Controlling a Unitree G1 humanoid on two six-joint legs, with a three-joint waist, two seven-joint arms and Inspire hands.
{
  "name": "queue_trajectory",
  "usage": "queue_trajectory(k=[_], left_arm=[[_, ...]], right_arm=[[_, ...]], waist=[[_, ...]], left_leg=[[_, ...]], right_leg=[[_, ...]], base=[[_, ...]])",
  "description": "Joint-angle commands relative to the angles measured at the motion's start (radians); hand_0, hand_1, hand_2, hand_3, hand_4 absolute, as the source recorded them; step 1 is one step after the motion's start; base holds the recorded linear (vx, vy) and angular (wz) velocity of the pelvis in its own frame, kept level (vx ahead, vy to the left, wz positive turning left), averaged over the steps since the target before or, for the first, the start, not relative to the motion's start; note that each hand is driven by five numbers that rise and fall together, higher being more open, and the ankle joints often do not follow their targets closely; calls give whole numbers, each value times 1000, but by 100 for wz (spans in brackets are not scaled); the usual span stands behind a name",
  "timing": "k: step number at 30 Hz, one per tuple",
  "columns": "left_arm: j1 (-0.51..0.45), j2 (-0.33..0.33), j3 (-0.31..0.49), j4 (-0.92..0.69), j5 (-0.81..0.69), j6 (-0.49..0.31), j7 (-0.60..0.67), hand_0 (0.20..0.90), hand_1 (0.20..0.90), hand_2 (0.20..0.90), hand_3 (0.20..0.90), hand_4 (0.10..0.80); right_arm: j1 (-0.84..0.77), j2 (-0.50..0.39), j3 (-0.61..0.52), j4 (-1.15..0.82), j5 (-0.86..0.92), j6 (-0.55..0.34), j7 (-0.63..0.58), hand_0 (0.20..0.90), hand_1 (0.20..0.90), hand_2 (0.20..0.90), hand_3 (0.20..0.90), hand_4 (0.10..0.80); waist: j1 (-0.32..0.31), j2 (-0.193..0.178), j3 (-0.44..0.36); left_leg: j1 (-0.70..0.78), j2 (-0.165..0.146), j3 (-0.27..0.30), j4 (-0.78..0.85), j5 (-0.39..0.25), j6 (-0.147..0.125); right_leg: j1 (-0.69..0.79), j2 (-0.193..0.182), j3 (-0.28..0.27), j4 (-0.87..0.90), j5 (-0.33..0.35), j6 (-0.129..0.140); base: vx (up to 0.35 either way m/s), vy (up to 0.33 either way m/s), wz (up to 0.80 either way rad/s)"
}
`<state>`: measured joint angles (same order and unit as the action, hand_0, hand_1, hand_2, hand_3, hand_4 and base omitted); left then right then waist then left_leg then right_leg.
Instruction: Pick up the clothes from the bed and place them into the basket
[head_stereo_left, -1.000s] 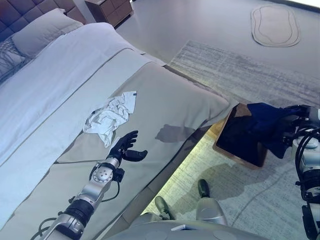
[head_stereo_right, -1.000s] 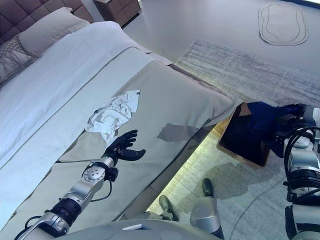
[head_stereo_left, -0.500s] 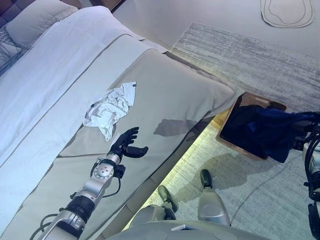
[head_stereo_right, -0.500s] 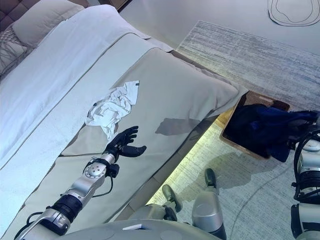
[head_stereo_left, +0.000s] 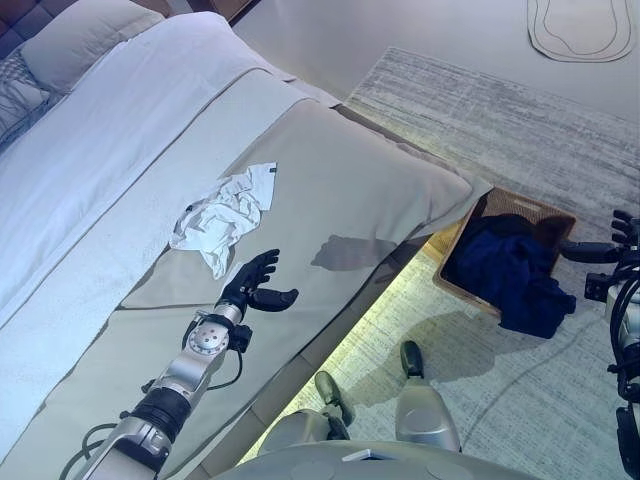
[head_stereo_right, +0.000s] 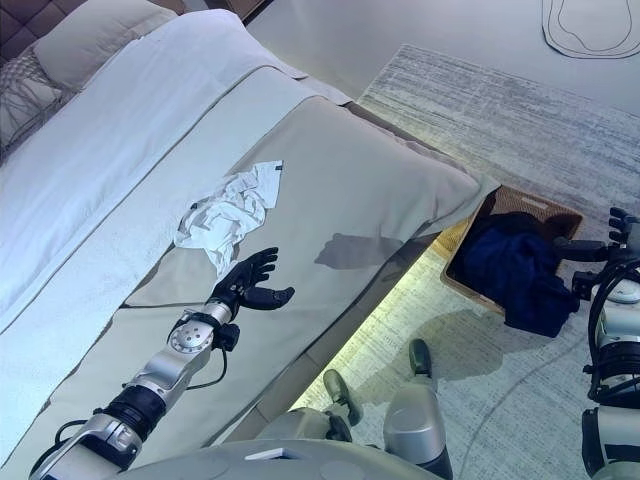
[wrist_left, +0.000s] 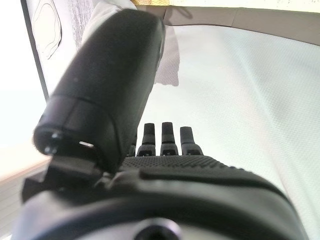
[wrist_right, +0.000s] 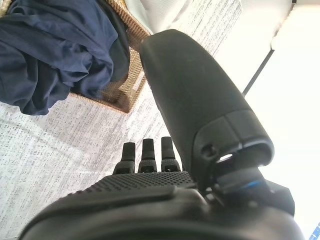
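Observation:
A crumpled white garment (head_stereo_left: 224, 216) lies on the beige bedcover (head_stereo_left: 340, 190). Just below it my left hand (head_stereo_left: 252, 288) hovers open above the cover, fingers pointing to the right, past the cloth, a short gap between them. A dark blue garment (head_stereo_left: 513, 275) sits in the wicker basket (head_stereo_left: 540, 208) on the rug beside the bed, one part draped over the basket's near rim; in the right wrist view the same blue garment (wrist_right: 55, 50) shows. My right hand (head_stereo_left: 612, 240) hovers open to the right of the basket, holding nothing.
The bed's edge (head_stereo_left: 400, 262) runs diagonally between the white garment and the basket. Pillows (head_stereo_left: 85, 35) lie at the head of the bed. A grey rug (head_stereo_left: 500, 130) covers the floor, with a small oval mat (head_stereo_left: 580, 28) far off.
The blue garment has left my right hand and dropped into the basket; the hand has opened and drawn back to the right. My left hand stays put above the bed.

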<state>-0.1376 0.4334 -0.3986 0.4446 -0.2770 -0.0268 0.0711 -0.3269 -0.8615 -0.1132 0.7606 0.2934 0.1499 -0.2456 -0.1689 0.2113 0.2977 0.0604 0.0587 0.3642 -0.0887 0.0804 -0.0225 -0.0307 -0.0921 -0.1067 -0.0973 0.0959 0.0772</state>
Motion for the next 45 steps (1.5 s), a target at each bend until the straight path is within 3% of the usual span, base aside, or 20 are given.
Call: queue_trajectory(k=[1,11,18,22,27,31,35,37,39,43,45], left_arm=[[-22,33,29,-29,-24,-88,11,900,900,900,900,800],[-7,29,37,-30,-27,-75,10,900,900,900,900,800],[-10,37,65,-54,-19,-52,30,900,900,900,900,800],[-11,39,74,-47,0,-56,19,900,900,900,900,800],[1,38,89,-36,9,-59,48,900,900,900,900,800],[49,55,119,-62,39,-59,45,900,900,900,900,800],[84,90,140,-94,37,-55,0,900,900,900,900,800],[90,108,142,-103,34,-62,-12,900,900,900,900,800],[86,128,140,-113,29,-59,-25,900,900,900,900,800],[21,129,118,-114,-5,-77,4,900,900,900,900,800],[-24,128,104,-125,-18,-91,27,900,900,900,900,800]], right_arm=[[-56,-84,-6,-78,-31,-91,-3,900,900,900,900,800],[-47,-45,18,-125,-44,-101,36,900,900,900,900,800],[-139,-2,112,-205,-108,-116,-30,900,900,900,900,800],[-173,25,143,-253,-136,-132,-70,900,900,900,900,800],[-264,54,223,-296,-201,-142,-87,900,900,900,900,800],[-311,81,272,-301,-230,-99,-99,900,900,900,900,800],[-382,113,302,-242,-129,-53,-117,900,900,900,900,800],[-391,120,302,-220,-119,-53,-127,900,900,900,900,800],[-375,108,287,-217,-83,-47,-133,900,900,900,900,800],[-409,89,276,-211,-87,-46,-149,900,900,900,900,800],[-474,71,283,-189,-81,-53,-161,900,900,900,900,800]], waist=[[9,-81,-73],[54,-122,-97],[124,-165,-105],[148,-172,-105],[197,-183,-97],[247,-195,-95],[295,-195,-80],[303,-187,-70],[297,-184,-50],[268,-184,21],[265,-182,57]], left_leg=[[14,34,-54,23,-73,-77],[33,33,-72,19,-68,-72],[23,23,-125,17,-61,-59],[12,16,-93,11,-51,-54],[1,-28,-134,9,-62,-22],[2,-64,-168,8,-77,6],[-9,-75,-177,32,-87,36],[-23,-71,-183,52,-92,50],[-34,-81,-221,78,-101,62],[-38,-95,-298,120,-140,60],[-90,-101,-319,184,-167,64]], right_leg=[[22,39,-8,23,-59,-11],[65,30,-57,32,-72,-19],[89,26,-101,52,-90,-31],[103,20,-155,49,-91,-30],[105,2,-180,63,-87,-20],[105,-24,-196,81,-80,-3],[87,-52,-207,178,-116,5],[51,-51,-197,310,-147,0],[-21,-48,-162,445,-107,8],[-146,-74,-83,369,-29,17],[-181,-60,-49,346,-60,12]], base=[[0,0,0],[17,6,8],[-13,-1,23],[9,37,49],[95,156,43],[177,220,25],[138,211,22],[155,160,18],[220,70,37],[88,-90,61],[-104,-139,60]])
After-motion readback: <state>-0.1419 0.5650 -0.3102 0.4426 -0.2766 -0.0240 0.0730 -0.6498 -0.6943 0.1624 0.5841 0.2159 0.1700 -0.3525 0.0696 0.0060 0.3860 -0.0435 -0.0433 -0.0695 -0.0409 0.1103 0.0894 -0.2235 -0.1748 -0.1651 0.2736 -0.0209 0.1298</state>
